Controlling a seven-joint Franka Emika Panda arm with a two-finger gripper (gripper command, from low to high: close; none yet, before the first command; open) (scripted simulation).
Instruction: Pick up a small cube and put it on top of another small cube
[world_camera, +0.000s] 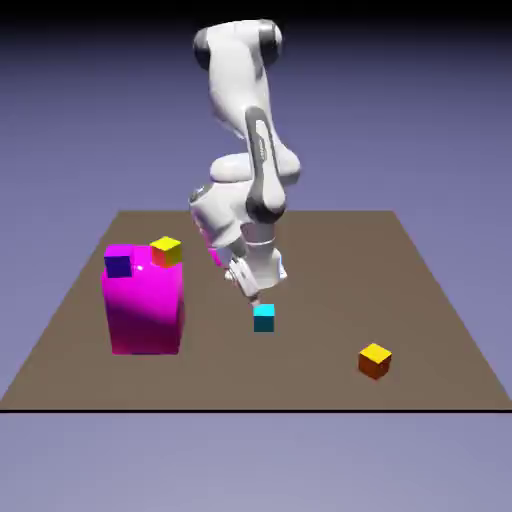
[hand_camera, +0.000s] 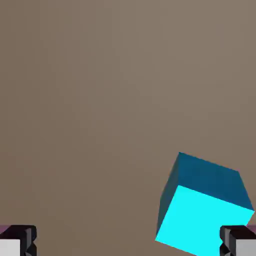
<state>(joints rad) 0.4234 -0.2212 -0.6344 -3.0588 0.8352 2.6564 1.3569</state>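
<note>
- While the gripper (world_camera: 257, 296) hangs just above the small cyan cube (world_camera: 264, 318), jaws apart and empty, the cube lies off-centre.
- It seems nearer one fingertip (hand_camera: 239, 242).

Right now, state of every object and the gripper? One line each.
gripper: open, empty, just above the cyan cube
cyan cube: on the table, not gripped, off-centre toward one fingertip in the hand view
magenta block: standing on the table
dark blue cube: on top of the magenta block
yellow-topped cube: beside the block's top, support unclear
second yellow-topped cube: alone on the table
</note>
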